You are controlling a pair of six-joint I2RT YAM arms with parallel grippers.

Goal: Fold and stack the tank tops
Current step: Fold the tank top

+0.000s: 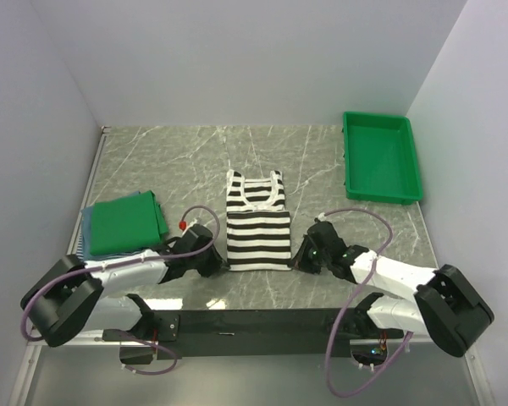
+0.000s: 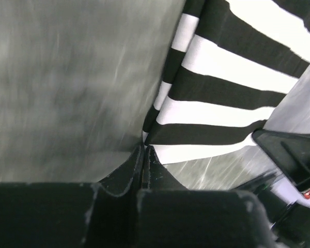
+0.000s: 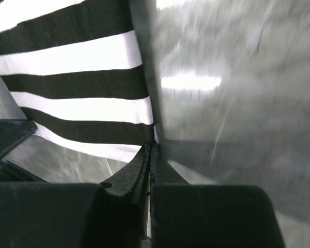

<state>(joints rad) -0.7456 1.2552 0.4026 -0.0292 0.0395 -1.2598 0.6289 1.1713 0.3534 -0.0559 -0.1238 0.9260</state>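
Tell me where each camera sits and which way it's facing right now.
Top external: above and behind the arm bases, looking down across the table; both arms show, left gripper and right gripper at the striped tank top, at its near corners.
Left wrist: on the left arm, low, looking along its own shut fingers at the near-left hem corner.
Right wrist: mirrored, its shut fingers at the near-right corner.
Shared: both wrist views show the same striped hem.
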